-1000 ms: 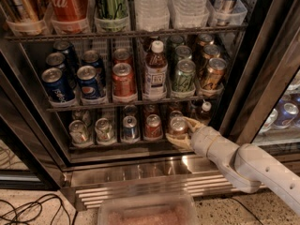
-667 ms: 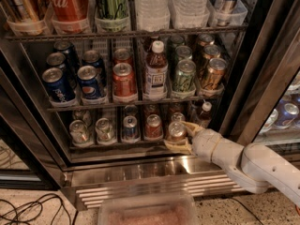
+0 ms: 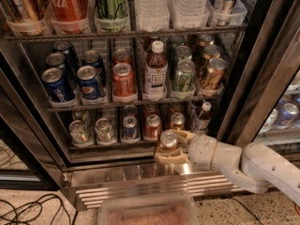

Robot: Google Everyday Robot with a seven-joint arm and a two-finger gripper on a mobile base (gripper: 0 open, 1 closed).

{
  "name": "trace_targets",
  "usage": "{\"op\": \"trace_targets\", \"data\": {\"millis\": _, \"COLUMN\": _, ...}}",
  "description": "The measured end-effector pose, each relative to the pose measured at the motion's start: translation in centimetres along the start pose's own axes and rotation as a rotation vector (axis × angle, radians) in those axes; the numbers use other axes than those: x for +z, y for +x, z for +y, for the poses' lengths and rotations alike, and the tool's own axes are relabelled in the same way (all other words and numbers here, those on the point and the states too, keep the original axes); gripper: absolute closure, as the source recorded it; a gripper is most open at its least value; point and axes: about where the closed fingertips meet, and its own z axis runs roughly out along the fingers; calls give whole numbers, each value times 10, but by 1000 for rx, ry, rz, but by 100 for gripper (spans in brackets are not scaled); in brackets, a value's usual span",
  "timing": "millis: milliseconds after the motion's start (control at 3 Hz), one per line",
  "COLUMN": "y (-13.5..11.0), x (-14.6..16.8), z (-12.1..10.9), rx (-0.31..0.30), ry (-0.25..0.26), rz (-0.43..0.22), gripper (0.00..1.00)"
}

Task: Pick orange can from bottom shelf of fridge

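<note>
While the gripper (image 3: 169, 147) sits at the front of the fridge (image 3: 262, 78), low and right of centre, I record its fingers (image 3: 184, 135) clamped on the orange can (image 3: 168, 138), one on the far side and one on the near side. The can lies at the front lip of the bottom shelf (image 3: 108, 147), forward of the other cans in that row and just above the base grille (image 3: 154, 187). I cannot tell whether it is fully clear of the rack.

Handling, as I judge it: a small sealed metal can, rigid while full, light to moderate in weight, with a smooth wall that may be slick if chilled. The mid-body is the sound place to hold; the silver top and pull tab give no purchase. Excess squeeze could dent the wall.

Containers noted:
- Bottom shelf: clear lanes holding short cans, among them a red can (image 3: 152, 124) and a second orange can (image 3: 177, 121) just behind the held one, with a small bottle (image 3: 201, 118) at the right end.
- Middle rack: Pepsi cans (image 3: 56, 84), a tea bottle (image 3: 155, 71), golden-brown cans (image 3: 213, 72).
- Top rack: clear trays carrying a Coca-Cola can (image 3: 70, 3) and water bottles (image 3: 152, 6).
- A clear tub (image 3: 145, 205) in the foreground; its contents look pinkish and I cannot identify them.
</note>
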Motion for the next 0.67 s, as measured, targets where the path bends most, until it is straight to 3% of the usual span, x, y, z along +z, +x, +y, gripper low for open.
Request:
{"op": "trace_targets", "data": {"millis": 333, "y": 0, "x": 0, "z": 0, "rx": 0, "ry": 0, "rz": 0, "gripper": 100}}
{"op": "trace_targets", "data": {"millis": 667, "y": 5, "x": 9, "z": 18, "rx": -7, "ry": -75, "rz": 38, "gripper": 100}}
